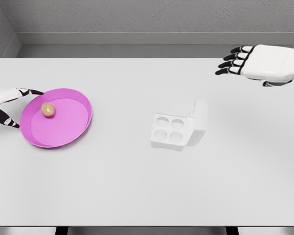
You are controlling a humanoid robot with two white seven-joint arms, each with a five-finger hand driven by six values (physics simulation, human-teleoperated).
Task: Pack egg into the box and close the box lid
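White table (137, 186): egg (48, 109) on pink plate (59, 129), open box (179, 128) unobstructed, both hands (12, 104) (257, 63) loosely spread.

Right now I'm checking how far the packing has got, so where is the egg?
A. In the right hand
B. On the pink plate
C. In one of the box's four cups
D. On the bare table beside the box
B. The egg lies on the pink plate at the left, while all four cups of the open box are empty and the right hand holds nothing.
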